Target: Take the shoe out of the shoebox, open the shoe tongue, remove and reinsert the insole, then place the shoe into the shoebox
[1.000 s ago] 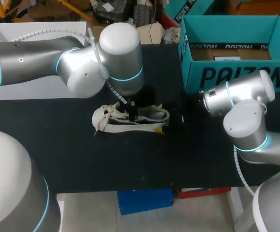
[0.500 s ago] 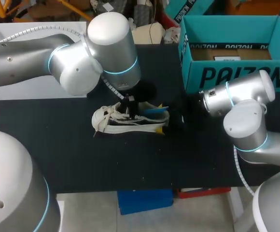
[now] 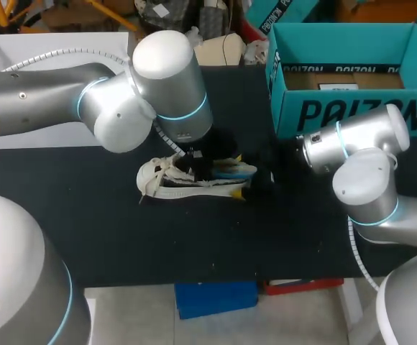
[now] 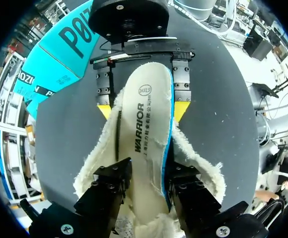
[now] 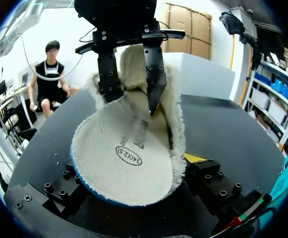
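Two arms meet over the black table, the left arm reaching in above the middle and the right arm coming from beside the teal shoebox, which stands open at the far right corner with nothing of the shoe in it. Next in size, the pale, fuzzy-edged shoe lies on its sole on the table, well apart from the box, so taking it out looks done, and its mouth is spread wide enough to count the tongue as opened. Its white insole, blue along the edge, is raised at the heel and bowed above the shoe, partly out; whether it is on its way out or back in I cannot tell. Smaller again, the right gripper has its yellow tips set fairly wide against either side of the heel, apparently steadying the shoe. The left gripper pinches the insole across its width near the middle. By my reckoning, finishing the insole and boxing the shoe remain.
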Robot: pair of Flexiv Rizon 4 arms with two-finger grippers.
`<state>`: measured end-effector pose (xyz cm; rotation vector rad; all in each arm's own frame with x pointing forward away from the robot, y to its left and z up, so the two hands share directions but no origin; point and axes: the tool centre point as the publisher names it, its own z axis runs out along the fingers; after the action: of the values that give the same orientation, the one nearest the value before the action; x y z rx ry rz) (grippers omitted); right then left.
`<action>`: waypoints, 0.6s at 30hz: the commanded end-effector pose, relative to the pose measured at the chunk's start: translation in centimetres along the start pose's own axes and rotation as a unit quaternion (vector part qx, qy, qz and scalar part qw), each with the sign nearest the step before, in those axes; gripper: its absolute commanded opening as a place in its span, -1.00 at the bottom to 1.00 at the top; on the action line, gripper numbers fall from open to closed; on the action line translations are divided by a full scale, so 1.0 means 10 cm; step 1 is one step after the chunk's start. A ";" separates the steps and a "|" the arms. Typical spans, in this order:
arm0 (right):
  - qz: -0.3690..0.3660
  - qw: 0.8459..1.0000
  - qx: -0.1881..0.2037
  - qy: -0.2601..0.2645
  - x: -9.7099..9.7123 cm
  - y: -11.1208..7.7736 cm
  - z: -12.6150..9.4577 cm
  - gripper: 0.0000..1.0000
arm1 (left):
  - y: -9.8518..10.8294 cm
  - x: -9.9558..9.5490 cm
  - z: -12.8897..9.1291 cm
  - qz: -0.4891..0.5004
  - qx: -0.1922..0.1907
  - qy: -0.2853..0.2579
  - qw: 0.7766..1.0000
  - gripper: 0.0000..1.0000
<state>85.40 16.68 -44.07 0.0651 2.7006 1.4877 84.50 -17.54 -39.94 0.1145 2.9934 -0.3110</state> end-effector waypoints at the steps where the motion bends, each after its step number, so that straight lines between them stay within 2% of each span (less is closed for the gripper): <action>1: 0.001 1.000 0.001 0.000 0.00 -0.02 0.03 -1.00 | 0.01 -0.01 0.06 -0.001 -0.001 -0.015 1.000 -0.20; 8: 0.001 1.000 0.001 0.000 0.00 -0.02 0.03 -1.00 | -0.07 -0.10 0.01 0.018 0.013 -0.047 0.999 -0.21; 18: 0.001 1.000 0.001 0.000 0.00 -0.02 0.03 -1.00 | -0.30 -0.18 0.12 0.037 0.035 -0.056 0.997 -0.22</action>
<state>85.40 16.68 -44.08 0.0653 2.7005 1.4876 85.73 -20.00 -39.26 0.2025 2.8597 -0.3912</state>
